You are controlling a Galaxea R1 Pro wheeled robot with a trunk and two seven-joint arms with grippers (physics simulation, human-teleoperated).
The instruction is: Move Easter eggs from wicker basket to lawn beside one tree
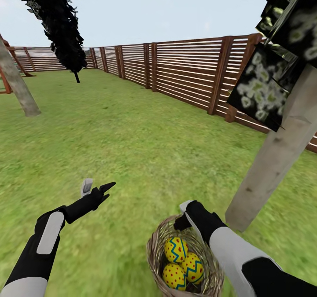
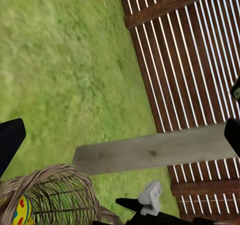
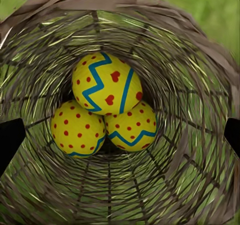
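Hovering your right gripper (image 1: 184, 214) over the far rim of the wicker basket (image 1: 155, 253), you are looking straight down into it; its fingers are spread wide, showing at both edges of the right wrist view, and holding nothing. All three Easter eggs (image 3: 106, 105) are sitting in the basket's bottom, one resting on the other two. You are keeping the basket on the lawn (image 1: 132, 138) just beside the tree (image 1: 275, 160), near the fence (image 1: 189, 70). Your left gripper (image 1: 97, 187) is hanging open and empty over grass, left of the basket.
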